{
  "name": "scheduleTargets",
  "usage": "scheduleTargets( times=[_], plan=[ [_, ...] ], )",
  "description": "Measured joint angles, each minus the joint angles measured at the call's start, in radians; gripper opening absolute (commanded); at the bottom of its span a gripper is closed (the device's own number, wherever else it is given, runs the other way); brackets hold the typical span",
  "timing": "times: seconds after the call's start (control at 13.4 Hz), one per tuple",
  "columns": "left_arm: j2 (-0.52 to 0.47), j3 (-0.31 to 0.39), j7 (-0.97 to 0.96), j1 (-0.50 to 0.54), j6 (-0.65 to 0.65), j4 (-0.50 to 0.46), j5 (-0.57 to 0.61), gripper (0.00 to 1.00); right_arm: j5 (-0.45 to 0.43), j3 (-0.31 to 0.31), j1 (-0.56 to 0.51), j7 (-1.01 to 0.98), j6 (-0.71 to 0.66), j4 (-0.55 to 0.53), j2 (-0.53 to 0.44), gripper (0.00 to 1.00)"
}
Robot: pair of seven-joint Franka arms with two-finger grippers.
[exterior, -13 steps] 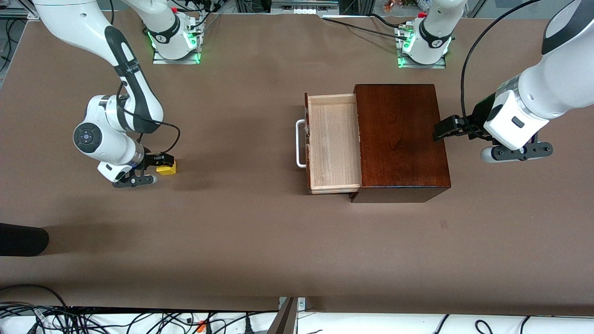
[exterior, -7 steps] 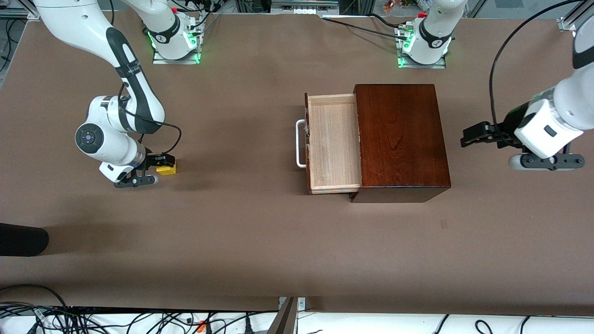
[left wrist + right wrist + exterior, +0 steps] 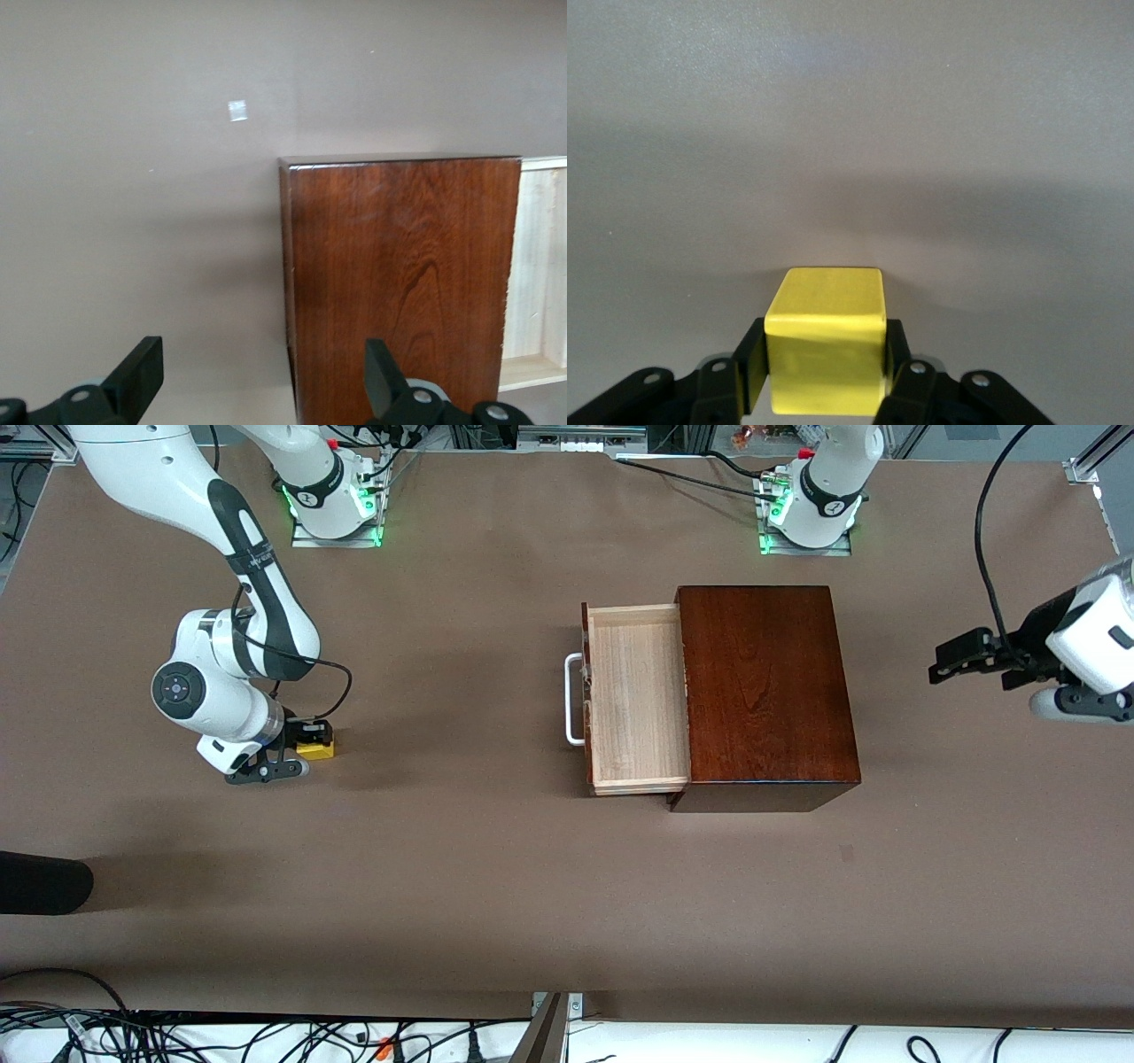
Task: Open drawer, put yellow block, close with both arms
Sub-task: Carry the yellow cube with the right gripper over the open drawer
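Observation:
The yellow block [image 3: 319,751] sits on the brown table toward the right arm's end. My right gripper [image 3: 312,740] is low over it and shut on the yellow block [image 3: 826,350], one black finger [image 3: 751,361] pressed on each side. The drawer [image 3: 638,691] stands pulled out of the dark mahogany box [image 3: 766,691], its pale tray empty and its white handle [image 3: 573,700] facing the right arm's end. My left gripper [image 3: 942,667] hangs open over bare table past the box's closed end, holding nothing. In the left wrist view my left gripper [image 3: 261,376] faces the box [image 3: 399,266] and the drawer [image 3: 540,266].
A dark rounded object [image 3: 44,881] lies at the table's edge near the front camera, at the right arm's end. A small pale mark [image 3: 848,854] is on the table nearer the camera than the box. Cables [image 3: 266,1036] run along the near edge.
My right gripper's fingers have closed onto the yellow block. My left gripper has drawn away from the box's end toward the left arm's end of the table.

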Motion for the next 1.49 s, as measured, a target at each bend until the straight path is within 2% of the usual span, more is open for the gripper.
scheduleTargets(
  times=[0.07, 0.22, 0.37, 0.67, 0.89, 1.12, 1.19, 1.49],
  plan=[
    [-0.021, 0.090, 0.000, -0.092, -0.009, -0.005, -0.001, 1.00, 0.000, 0.000, 0.000, -0.001, 0.000, 0.000, 0.000, 0.38],
    [-0.045, 0.183, 0.000, -0.200, -0.016, -0.015, -0.002, 1.00, 0.000, 0.001, 0.000, -0.013, 0.000, 0.008, -0.001, 0.38],
    [-0.048, 0.201, 0.000, -0.228, -0.017, -0.023, -0.002, 1.00, 0.000, 0.012, 0.002, -0.022, -0.047, 0.048, -0.010, 0.38],
    [-0.048, 0.214, 0.000, -0.245, -0.011, -0.051, -0.002, 1.00, 0.000, 0.073, 0.010, -0.025, -0.321, 0.227, -0.053, 0.38],
    [-0.048, 0.216, 0.001, -0.245, 0.006, -0.061, -0.002, 1.00, 0.001, 0.144, 0.012, -0.025, -0.465, 0.359, -0.062, 0.38],
    [-0.048, 0.216, 0.001, -0.246, 0.025, -0.067, -0.002, 1.00, 0.001, 0.248, 0.024, -0.025, -0.520, 0.454, -0.061, 0.40],
    [-0.048, 0.216, 0.002, -0.248, 0.028, -0.070, -0.002, 1.00, -0.004, 0.270, 0.044, -0.027, -0.526, 0.479, -0.061, 0.43],
    [-0.048, 0.244, 0.005, -0.281, 0.031, -0.073, -0.002, 1.00, -0.065, 0.286, 0.197, -0.052, -0.532, 0.565, -0.047, 0.44]
  ],
)
